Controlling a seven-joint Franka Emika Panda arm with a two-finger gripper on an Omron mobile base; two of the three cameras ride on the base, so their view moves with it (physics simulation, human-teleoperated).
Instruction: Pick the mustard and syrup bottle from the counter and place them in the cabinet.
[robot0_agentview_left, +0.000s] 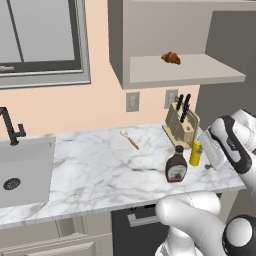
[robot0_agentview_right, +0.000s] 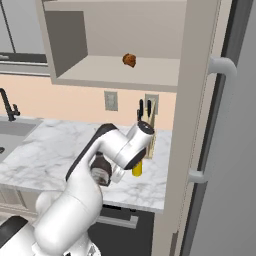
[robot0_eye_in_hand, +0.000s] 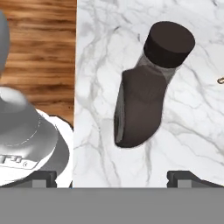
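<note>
So the dark brown syrup bottle (robot0_agentview_left: 176, 167) with the wide body, dark cap and white-and-red label is standing upright on the long white marble counter (robot0_agentview_left: 95, 170) with grey veins, close to the front edge and toward the right end. Just beside it, on the side nearer the right end, is the slim yellow mustard squeeze bottle (robot0_agentview_left: 195, 153), also upright, and partly hidden behind the arm. Right behind the two sits a light wooden knife block (robot0_agentview_left: 182, 125) with black handles, near the back edge. A small wooden spoon (robot0_agentview_left: 129, 139) lies flat further left, mid-counter.

The two-finger gripper (robot0_eye_in_hand: 113, 178) hangs to the right of the syrup bottle, looking down at it from an angle, with its dark fingertips spread wide and nothing between them; the bottle isn't touched.

Up on the wall, the grey-beige open-front cabinet (robot0_agentview_left: 150, 30) has only a small brown croissant (robot0_agentview_left: 171, 58) on its flat beige shelf. A sink (robot0_agentview_left: 25, 167) with a black faucet (robot0_agentview_left: 11, 126) sits at the counter's left end.
</note>
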